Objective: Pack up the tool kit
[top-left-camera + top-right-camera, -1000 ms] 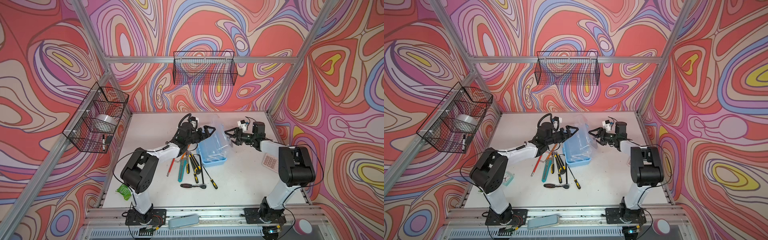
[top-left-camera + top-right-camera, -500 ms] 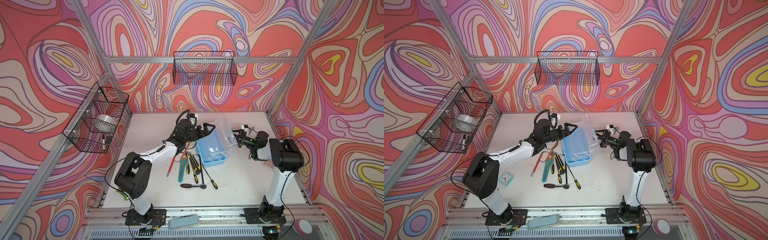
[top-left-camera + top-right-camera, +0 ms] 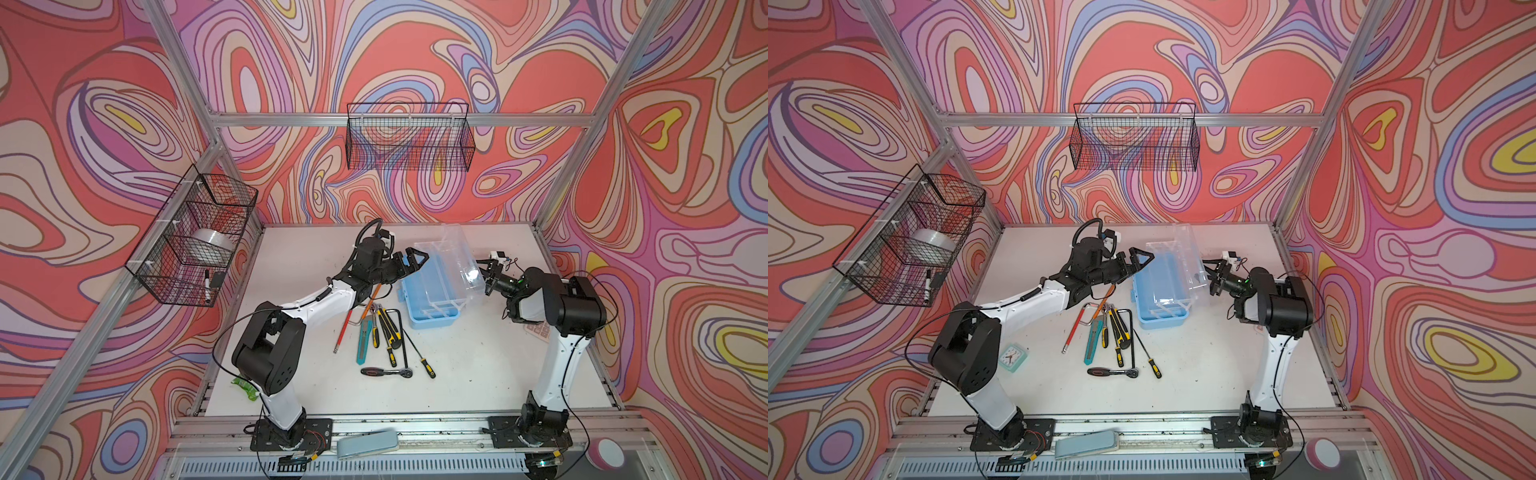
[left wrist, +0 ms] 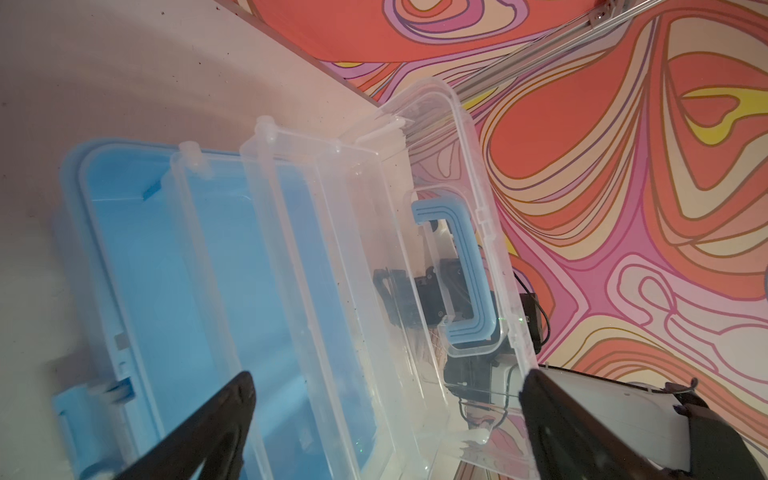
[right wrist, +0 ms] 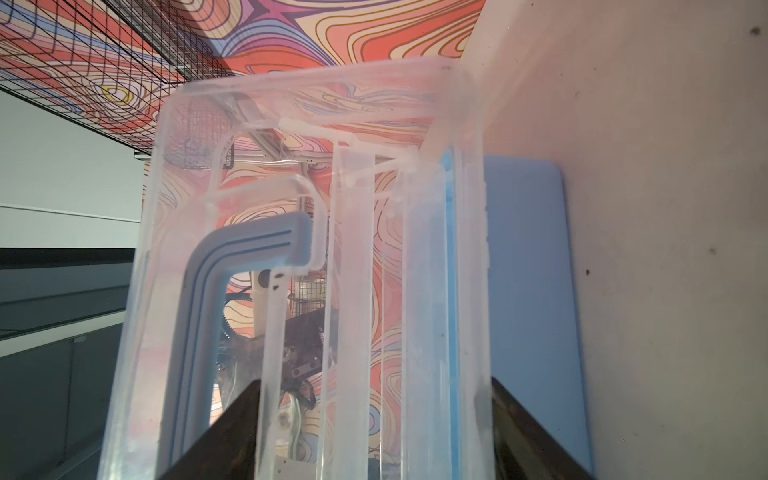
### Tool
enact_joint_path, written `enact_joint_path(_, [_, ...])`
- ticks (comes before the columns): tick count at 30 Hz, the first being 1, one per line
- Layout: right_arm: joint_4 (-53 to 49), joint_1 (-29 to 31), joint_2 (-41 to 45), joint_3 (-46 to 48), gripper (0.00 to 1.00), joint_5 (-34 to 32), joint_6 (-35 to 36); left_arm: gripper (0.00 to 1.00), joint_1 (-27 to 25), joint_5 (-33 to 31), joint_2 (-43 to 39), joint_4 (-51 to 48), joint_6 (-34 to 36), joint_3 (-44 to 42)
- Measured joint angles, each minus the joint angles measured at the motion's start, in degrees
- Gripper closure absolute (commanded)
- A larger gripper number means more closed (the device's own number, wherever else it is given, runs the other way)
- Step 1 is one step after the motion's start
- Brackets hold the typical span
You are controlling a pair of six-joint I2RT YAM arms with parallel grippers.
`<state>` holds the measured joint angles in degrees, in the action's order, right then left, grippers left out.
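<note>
The tool kit's light blue case [image 3: 432,318] [image 3: 1160,320] stands open on the table, its clear lid [image 3: 459,257] [image 3: 1187,253] raised and leaning right. My left gripper [image 3: 417,262] [image 3: 1144,259] [image 4: 386,378] is open and empty, hovering at the case's far left corner. My right gripper [image 3: 484,276] [image 3: 1210,276] [image 5: 376,382] is closed on the lid, beside the blue handle [image 5: 249,241] [image 4: 469,257]. Left of the case lie screwdrivers [image 3: 419,353], utility knives [image 3: 363,340], a hex key [image 3: 401,332] and a ratchet [image 3: 386,372].
A wire basket [image 3: 195,245] on the left wall holds a tape roll and a marker; another basket [image 3: 409,141] hangs on the back wall. A green packet [image 3: 245,384], a small clock [image 3: 1013,357], a pink calculator [image 3: 540,330] and a front-rail pedal [image 3: 365,444] are around.
The right arm has folded back and its gripper has drawn to the right. The clear lid has swung further open, now leaning right. The left gripper has hardly moved.
</note>
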<state>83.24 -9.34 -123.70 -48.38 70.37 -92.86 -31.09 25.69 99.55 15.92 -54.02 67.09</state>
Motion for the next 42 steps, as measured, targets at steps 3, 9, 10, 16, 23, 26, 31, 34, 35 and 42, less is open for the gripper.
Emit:
enact_joint_path(3, [0.9,-0.1,-1.3,-1.2,0.3,0.0,-1.1,0.01,0.5,0.1,1.0,-0.4,0.0,0.2])
enact_joint_path(9, [1.2,-0.1,-1.2,-1.1,0.32,-0.1,-1.7,0.13,0.7,1.6,3.9,-1.5,-0.5,4.6])
enact_joint_path(10, [1.2,-0.1,-1.1,-1.1,0.32,-0.2,-1.7,0.14,0.7,1.7,3.9,-1.4,-0.8,5.1])
enact_joint_path(16, [1.0,0.0,-0.5,-1.0,0.32,-0.4,-2.2,0.15,-0.1,2.8,4.8,-1.0,-2.9,9.6])
enact_joint_path(23, [0.7,0.5,-0.3,-1.0,0.33,-1.1,-2.2,0.17,-3.7,3.7,8.3,-0.5,-5.1,16.8])
enact_joint_path(26, [0.7,1.1,-0.3,-1.0,0.33,-1.8,-2.2,0.21,-5.3,4.2,12.0,-0.5,-6.1,20.7])
enact_joint_path(31, [0.7,1.7,-0.3,-0.8,0.33,-2.5,-2.2,0.29,-6.8,4.3,16.2,-1.2,-7.1,24.3])
enact_joint_path(34, [0.8,1.8,-0.3,-0.5,0.33,-3.0,-2.1,0.39,-6.8,4.3,17.5,-1.3,-7.9,25.3])
enact_joint_path(35, [0.9,1.8,-0.2,-0.4,0.33,-3.2,-2.1,0.42,-6.8,4.4,17.8,-1.3,-8.1,25.9])
enact_joint_path(42, [0.8,1.9,-0.1,-0.4,0.33,-4.3,-2.4,0.56,-7.2,4.7,21.4,-1.0,-9.6,31.7])
